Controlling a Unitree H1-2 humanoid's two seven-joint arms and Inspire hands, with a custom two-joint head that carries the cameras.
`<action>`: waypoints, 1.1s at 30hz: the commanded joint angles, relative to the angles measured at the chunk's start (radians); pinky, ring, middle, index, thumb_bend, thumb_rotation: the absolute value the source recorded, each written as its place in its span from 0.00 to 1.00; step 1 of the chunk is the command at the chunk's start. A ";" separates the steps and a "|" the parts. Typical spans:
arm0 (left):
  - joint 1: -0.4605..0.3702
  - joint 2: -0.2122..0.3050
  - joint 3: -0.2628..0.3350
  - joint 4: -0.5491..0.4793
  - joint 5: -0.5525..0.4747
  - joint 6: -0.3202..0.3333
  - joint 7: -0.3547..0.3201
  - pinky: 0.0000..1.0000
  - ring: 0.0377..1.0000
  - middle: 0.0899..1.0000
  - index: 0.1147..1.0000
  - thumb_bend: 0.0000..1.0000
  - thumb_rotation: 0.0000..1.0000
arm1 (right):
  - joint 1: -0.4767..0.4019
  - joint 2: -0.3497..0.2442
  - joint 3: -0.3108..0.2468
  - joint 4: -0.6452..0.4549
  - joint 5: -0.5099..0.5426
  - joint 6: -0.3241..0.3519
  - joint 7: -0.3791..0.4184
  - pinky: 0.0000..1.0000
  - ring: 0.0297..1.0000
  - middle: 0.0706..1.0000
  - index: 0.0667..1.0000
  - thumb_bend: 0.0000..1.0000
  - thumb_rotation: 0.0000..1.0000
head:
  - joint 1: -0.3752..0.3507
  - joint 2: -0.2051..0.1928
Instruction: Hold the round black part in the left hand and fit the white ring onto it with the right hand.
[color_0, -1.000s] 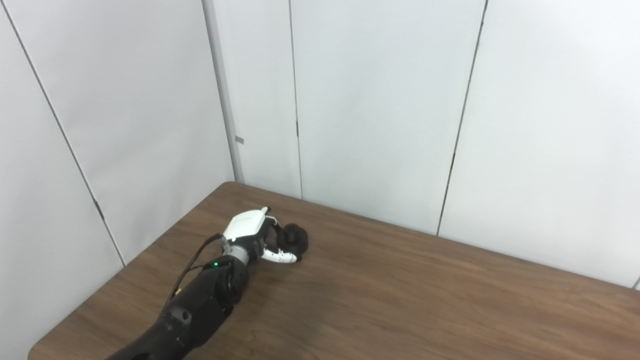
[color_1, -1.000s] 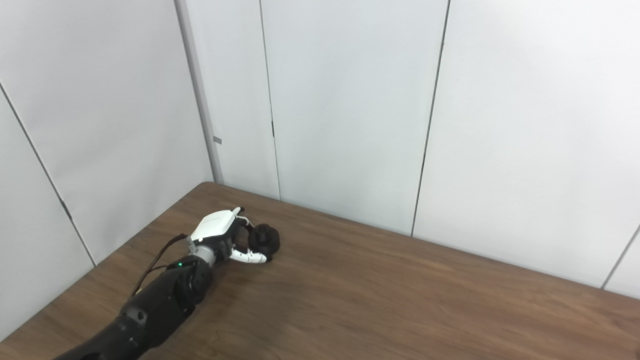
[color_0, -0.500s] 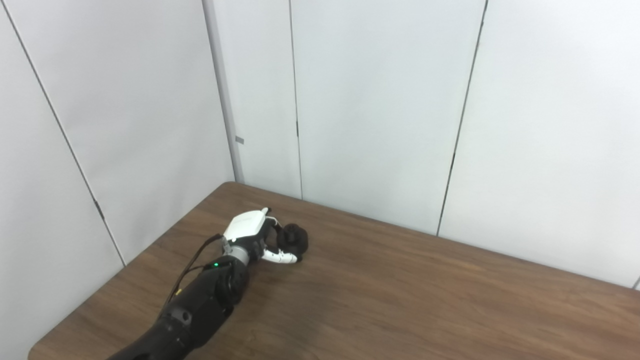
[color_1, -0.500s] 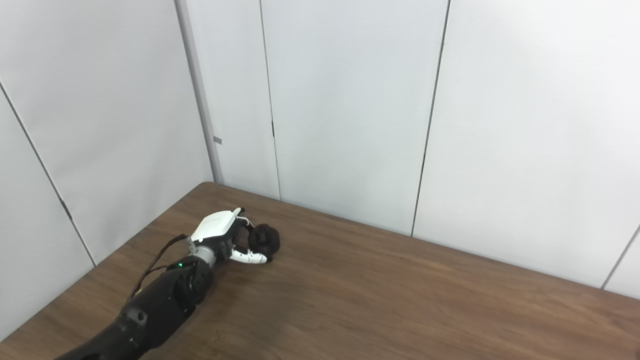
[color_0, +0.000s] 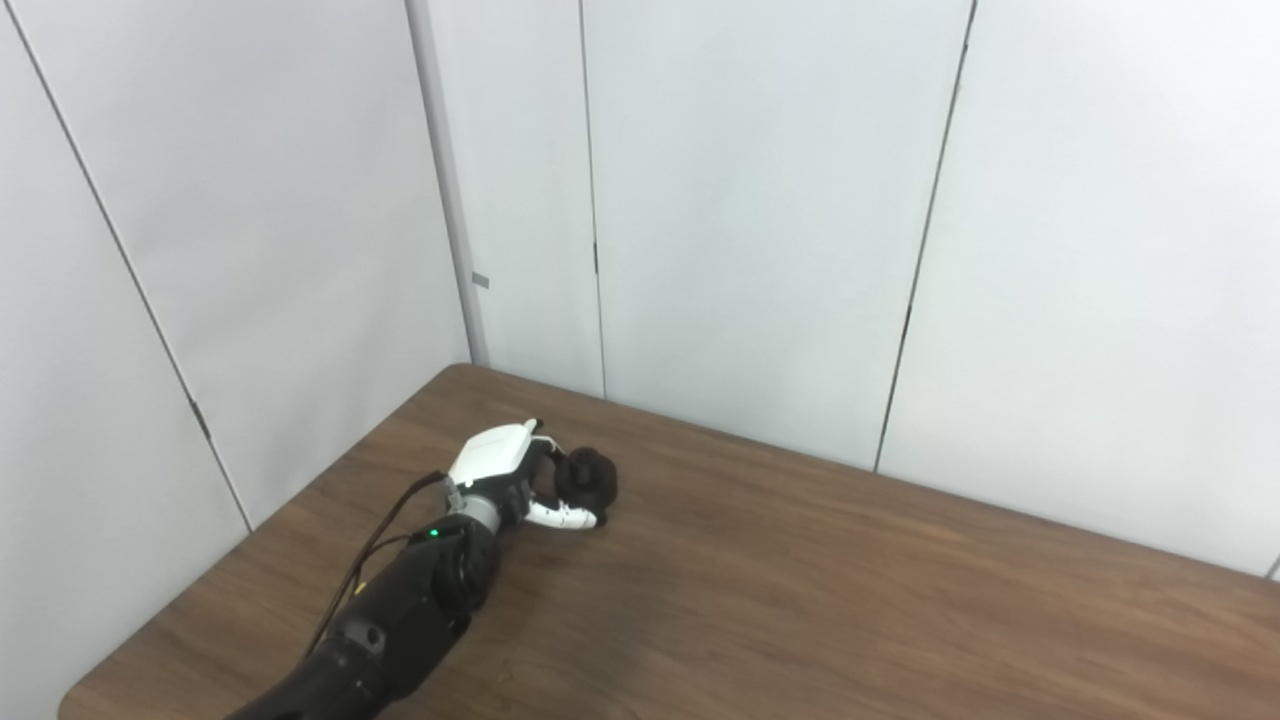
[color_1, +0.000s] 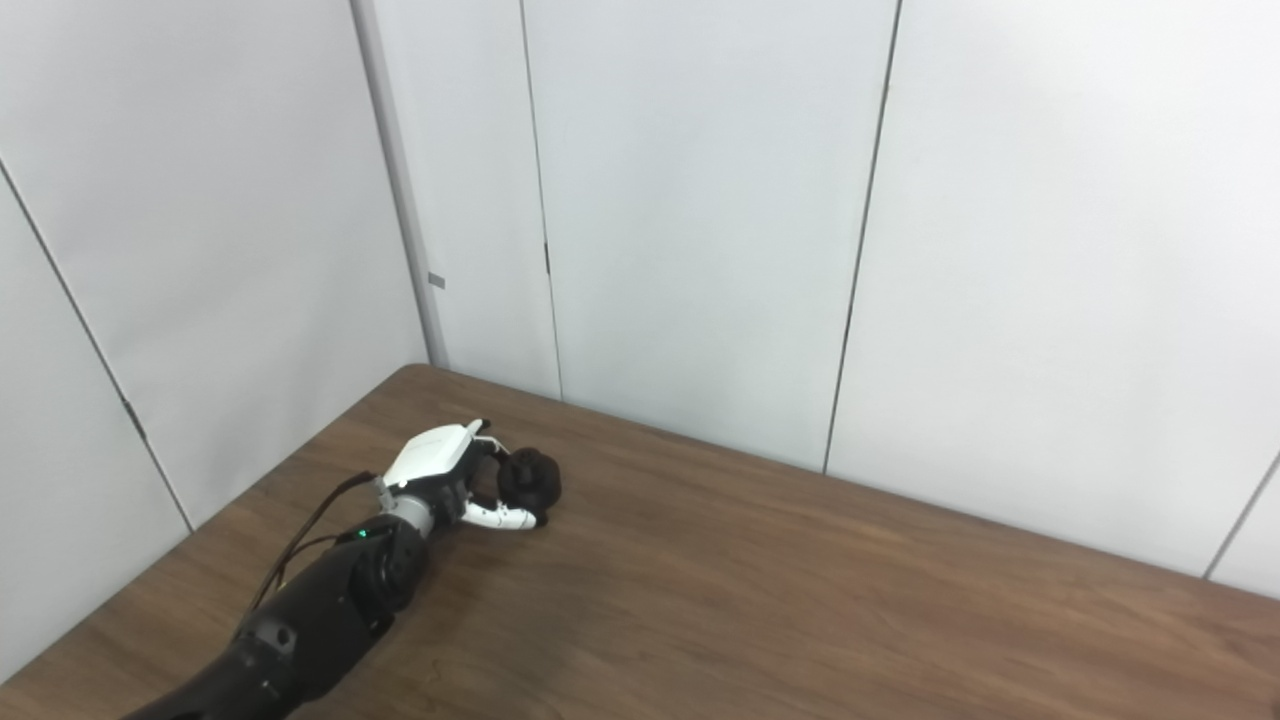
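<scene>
Fingers (color_0: 562, 517) of the left hand (color_0: 515, 480) curl round the black part (color_0: 588, 478), which sits low at the table (color_0: 800, 600), near its far left corner. The hand is closed on the part, thumb on the near side and the other fingers over the top; whether the part is lifted clear of the wood or resting on it cannot be told.

Against the pictures of a second ago almost nothing has changed. Hand and part keep the same place and the same grip; only the forearm in the lower left sits a shade differently, and the whole frame seems shifted a touch, which points to the camera. So the hold looks settled, and the first half of the task appears done.

No white ring shows anywhere, and the right hand is out of view, so the fitting has not begun. The next step likely calls for the right hand to bring the ring in.

Both eye views give much the same scene. The right eye view shows a little more table on the right; neither reveals the part's underside.
</scene>
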 joint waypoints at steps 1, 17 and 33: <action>0.058 -0.060 -0.026 0.040 -0.015 0.001 -0.033 1.00 1.00 1.00 1.00 1.00 0.28 | 0.000 -0.011 -0.012 -0.008 0.009 -0.004 -0.003 1.00 1.00 1.00 0.99 0.50 0.53 | 0.003 0.002; 0.129 -0.120 -0.009 -0.032 0.184 0.006 0.325 1.00 0.92 0.84 1.00 1.00 0.29 | -0.007 -0.010 -0.010 0.003 -0.009 -0.012 -0.012 1.00 1.00 1.00 0.99 0.50 0.55 | 0.007 -0.004; 0.122 -0.114 0.009 -0.028 0.163 -0.001 0.280 1.00 0.93 0.86 1.00 1.00 0.31 | -0.008 -0.008 -0.009 0.002 -0.004 -0.008 -0.008 1.00 1.00 1.00 0.99 0.51 0.57 | 0.006 -0.007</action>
